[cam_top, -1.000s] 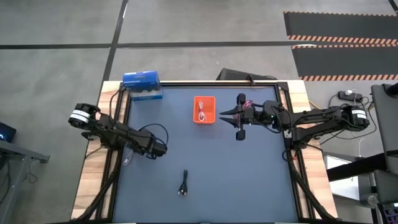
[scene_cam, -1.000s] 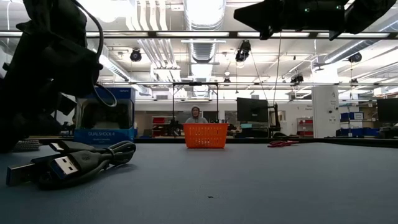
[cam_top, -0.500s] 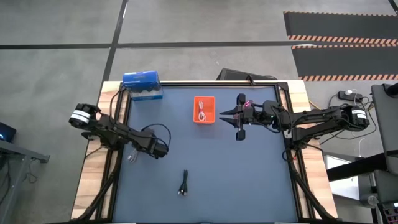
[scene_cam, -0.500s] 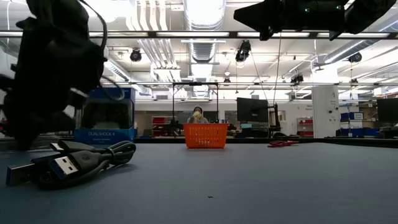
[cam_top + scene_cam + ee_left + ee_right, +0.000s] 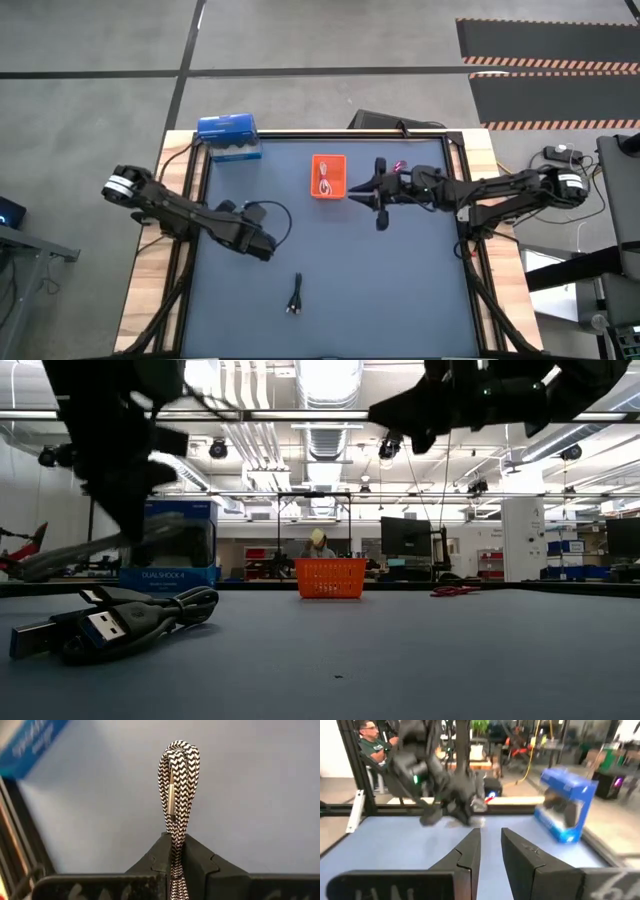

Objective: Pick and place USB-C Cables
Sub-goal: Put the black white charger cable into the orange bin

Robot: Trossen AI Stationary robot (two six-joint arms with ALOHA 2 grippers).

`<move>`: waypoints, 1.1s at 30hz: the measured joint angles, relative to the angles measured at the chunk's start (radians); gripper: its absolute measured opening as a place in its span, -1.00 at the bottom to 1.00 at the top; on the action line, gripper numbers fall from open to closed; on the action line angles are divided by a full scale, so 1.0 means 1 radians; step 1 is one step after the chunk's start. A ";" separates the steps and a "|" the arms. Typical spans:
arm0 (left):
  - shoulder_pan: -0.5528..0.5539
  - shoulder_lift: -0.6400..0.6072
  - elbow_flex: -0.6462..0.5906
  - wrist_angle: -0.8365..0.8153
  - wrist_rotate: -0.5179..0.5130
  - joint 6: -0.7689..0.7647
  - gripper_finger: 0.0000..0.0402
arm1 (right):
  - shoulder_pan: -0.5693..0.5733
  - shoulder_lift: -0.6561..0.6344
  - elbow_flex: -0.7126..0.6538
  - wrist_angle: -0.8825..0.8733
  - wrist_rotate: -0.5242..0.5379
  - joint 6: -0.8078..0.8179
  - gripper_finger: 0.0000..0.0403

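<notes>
Your high view looks straight down on the whole table, with the orange tray (image 5: 328, 177) near the middle of its far half. Your low view sits at table-top level on the near side, facing level across the table toward that same tray (image 5: 330, 577) and the room behind it. Both views also share the blue box (image 5: 229, 137) beside the tray. The left wrist view looks down close over the table surface; the right wrist view faces level across it, showing the blue box (image 5: 565, 805).
</notes>
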 joint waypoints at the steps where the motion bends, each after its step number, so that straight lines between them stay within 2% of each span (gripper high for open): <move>1: -0.009 -0.010 0.009 0.002 -0.020 0.017 -0.93 | 0.008 0.015 0.000 0.001 0.000 0.015 -0.66; 5: -0.052 -0.059 0.034 0.050 -0.098 0.088 -0.93 | 0.056 0.083 -0.001 0.001 0.001 0.067 -0.66; 8: -0.084 -0.112 0.024 0.169 -0.138 0.197 -0.93 | 0.101 0.149 -0.002 0.029 0.008 0.107 -0.66; 11: -0.109 -0.159 0.003 0.347 -0.154 0.372 -0.93 | 0.147 0.233 -0.002 0.129 0.009 0.137 -0.66; 16: -0.138 -0.210 -0.041 0.712 -0.148 0.745 -0.93 | 0.207 0.400 -0.002 0.415 0.009 0.172 -0.66; 18: -0.144 -0.223 -0.071 0.871 -0.089 0.900 -0.93 | 0.224 0.465 -0.002 0.526 0.009 0.175 -0.66; 20: -0.144 -0.233 -0.102 1.032 0.017 1.039 -0.93 | 0.238 0.527 0.000 0.630 0.010 0.177 -0.66; 24: -0.145 -0.234 -0.167 1.313 0.177 1.211 -0.93 | 0.255 0.619 0.032 0.784 0.010 0.194 -0.66; 27: -0.143 -0.233 -0.202 1.426 0.209 1.266 -0.93 | 0.264 0.654 0.074 0.824 0.010 0.176 -0.66; 33: -0.140 -0.234 -0.224 1.458 0.208 1.277 -0.93 | 0.278 0.655 0.160 0.771 0.008 0.127 -0.46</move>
